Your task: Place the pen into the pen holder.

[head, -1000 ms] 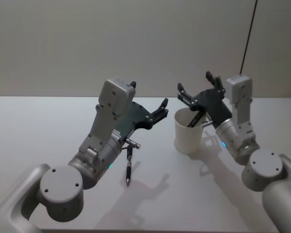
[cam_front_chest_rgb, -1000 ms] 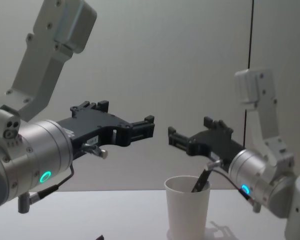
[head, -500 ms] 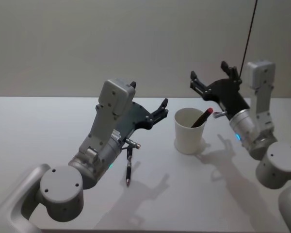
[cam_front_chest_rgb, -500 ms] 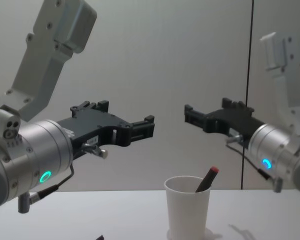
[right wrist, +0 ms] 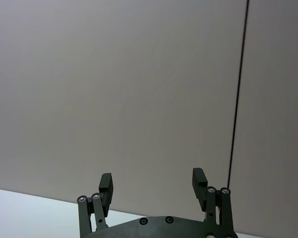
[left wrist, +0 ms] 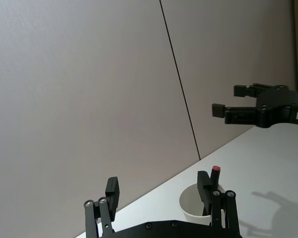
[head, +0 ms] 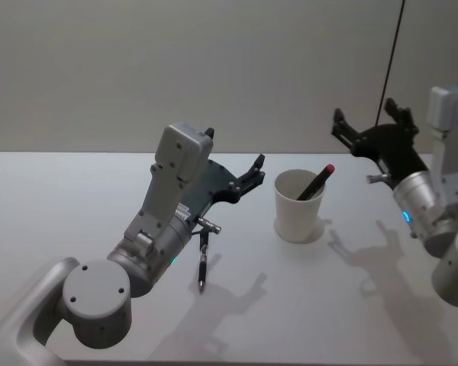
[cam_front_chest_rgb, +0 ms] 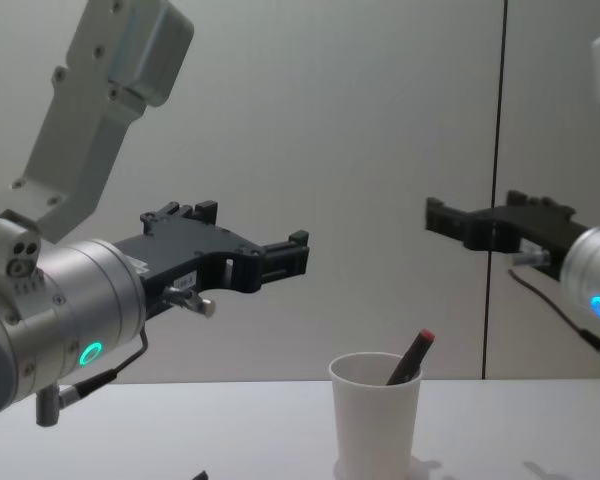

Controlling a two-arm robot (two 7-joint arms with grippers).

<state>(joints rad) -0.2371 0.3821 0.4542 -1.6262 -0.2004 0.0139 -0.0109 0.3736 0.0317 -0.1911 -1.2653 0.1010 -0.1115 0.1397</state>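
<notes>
Now right fingers (head: 340, 126) farther from pen holder (head: 296, 215), pen (head: 320, 179) inside.

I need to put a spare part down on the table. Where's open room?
Bare table lies left of the left arm, and at the front between the loose pen and the right arm. It is crowded around the pen holder holding a pen: the open left gripper hovers beside it, the open right gripper raised on its other side.
</notes>
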